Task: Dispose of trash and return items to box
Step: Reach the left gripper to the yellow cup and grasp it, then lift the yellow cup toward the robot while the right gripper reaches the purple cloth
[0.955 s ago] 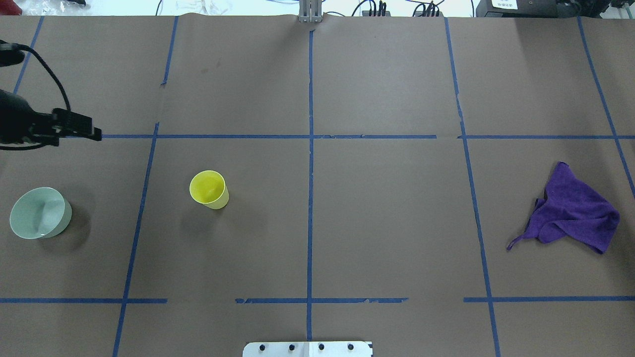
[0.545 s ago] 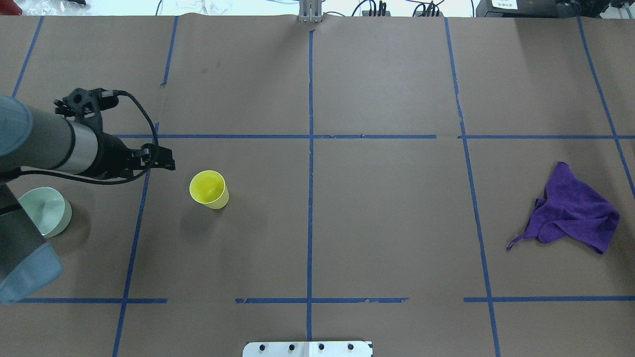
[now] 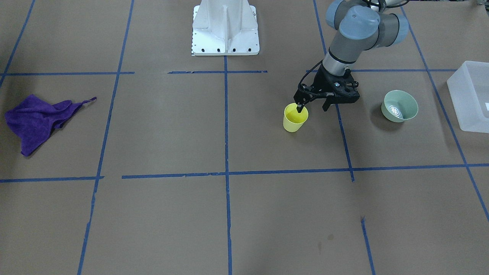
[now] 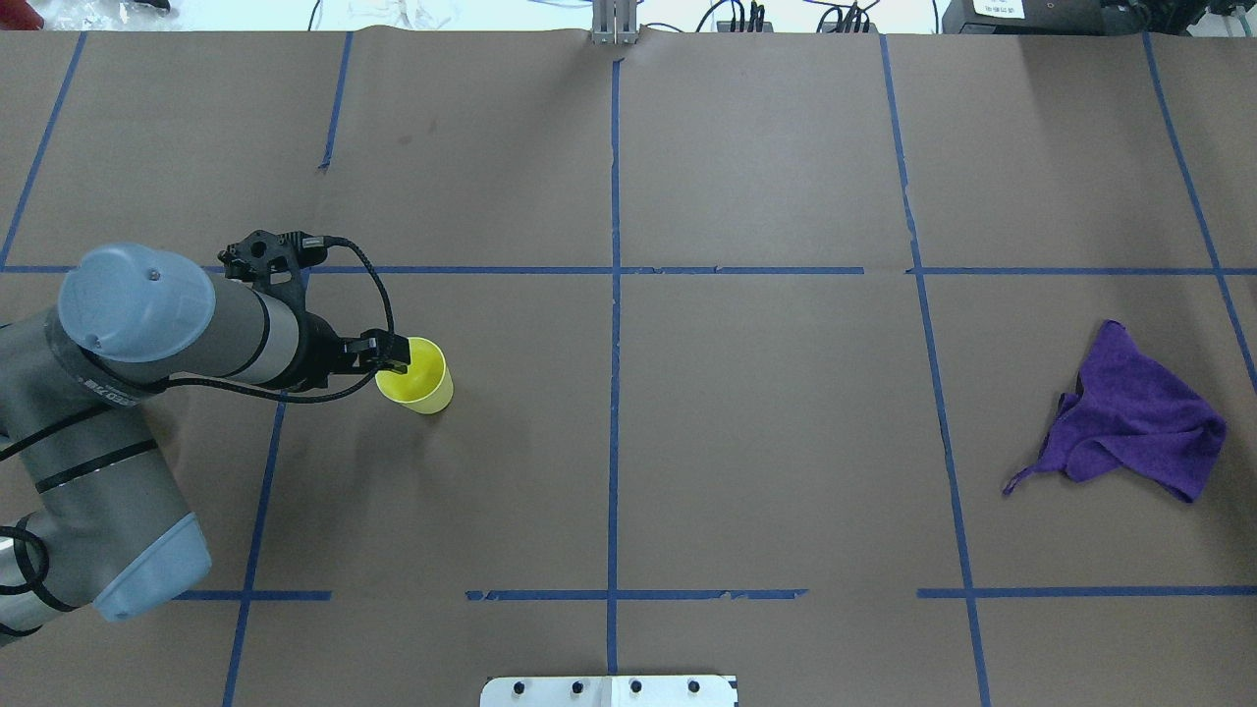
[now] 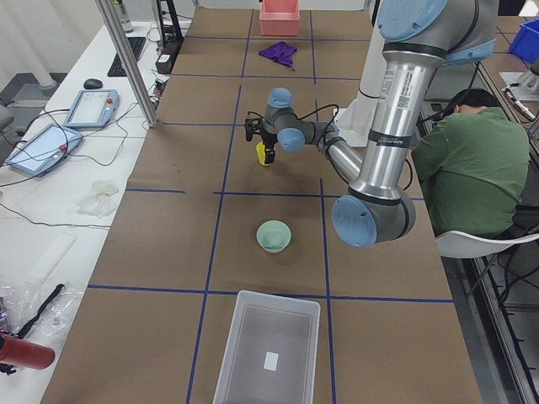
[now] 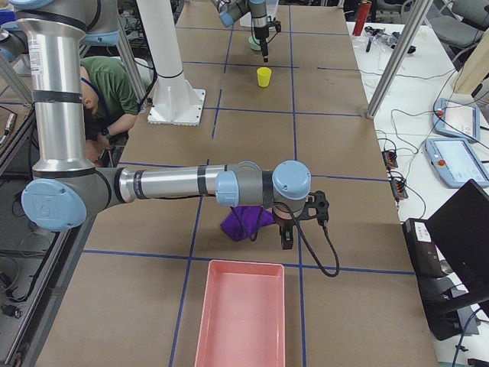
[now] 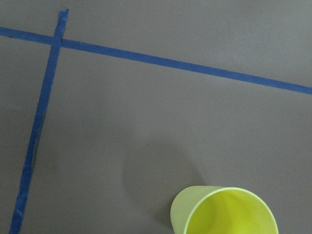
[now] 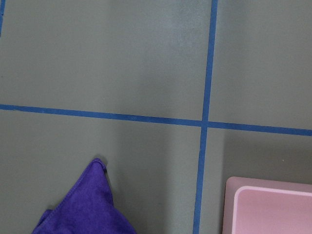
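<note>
A: Spread wide at the left gripper (image 3: 314, 107), centre-right of the front view; one finger (image 3: 301, 109) dipped inside the yellow cup (image 3: 294, 121), the other outside its wall.

B: Lower slightly, then close gently on that wall; probably thin, so avoid crushing; lift straight up.

A: Anything inside?

B: Nothing seen in cup, green bowl (image 3: 400, 107) further right, or box (image 3: 460, 101) at the right edge; right gripper (image 6: 286, 241), cannot tell.

Brown paper (image 4: 786, 442) with blue tape lines (image 4: 614, 393) covers the table (image 5: 152, 244); a white bench (image 5: 50, 198) holds tablets (image 5: 93, 105).
</note>
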`<state>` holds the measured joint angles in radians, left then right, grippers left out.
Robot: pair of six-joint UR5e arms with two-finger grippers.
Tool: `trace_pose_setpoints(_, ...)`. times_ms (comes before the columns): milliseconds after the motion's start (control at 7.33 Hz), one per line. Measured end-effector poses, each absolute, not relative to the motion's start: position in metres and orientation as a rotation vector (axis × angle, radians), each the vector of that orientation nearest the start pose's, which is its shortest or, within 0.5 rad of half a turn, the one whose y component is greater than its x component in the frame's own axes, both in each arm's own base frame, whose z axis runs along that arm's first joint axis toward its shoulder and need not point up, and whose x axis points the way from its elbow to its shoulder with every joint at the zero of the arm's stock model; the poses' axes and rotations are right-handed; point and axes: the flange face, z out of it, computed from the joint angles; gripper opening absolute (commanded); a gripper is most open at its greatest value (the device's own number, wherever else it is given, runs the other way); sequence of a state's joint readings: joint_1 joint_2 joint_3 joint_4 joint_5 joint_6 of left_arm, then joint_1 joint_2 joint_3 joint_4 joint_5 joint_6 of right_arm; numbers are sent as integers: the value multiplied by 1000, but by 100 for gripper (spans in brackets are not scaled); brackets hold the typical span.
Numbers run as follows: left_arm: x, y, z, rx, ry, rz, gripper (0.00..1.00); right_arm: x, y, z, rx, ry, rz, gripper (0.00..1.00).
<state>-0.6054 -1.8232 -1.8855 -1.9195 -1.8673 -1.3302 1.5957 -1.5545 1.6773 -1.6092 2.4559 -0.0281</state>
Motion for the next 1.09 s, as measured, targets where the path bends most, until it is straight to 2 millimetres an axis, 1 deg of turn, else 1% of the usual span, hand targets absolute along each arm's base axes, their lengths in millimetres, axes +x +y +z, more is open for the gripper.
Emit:
trace_pose_setpoints(136, 419, -412, 346, 116, 934, -197, 81, 69, -500, 592, 104, -882, -40, 100)
trace_pose_setpoints(273, 428, -411, 350, 108, 926, -190, 48, 69, -501, 592, 104, -882, -39, 100)
trace_pose_setpoints(409, 436, -410, 351, 102, 921, -182, 3, 69, -501, 592, 105, -883, -39, 100)
trace_pose_setpoints(545, 440, -409, 350, 99, 920, -179, 0, 68, -501, 592, 104, -883, -40, 100)
trace_pose_setpoints(955, 436, -409, 342, 100, 928, -177, 0, 67, -501, 591, 103, -884, -40, 100)
trace_pose_setpoints(1091, 432, -411, 337, 101, 928, -180, 0, 67, -501, 591, 104, -885, -41, 100)
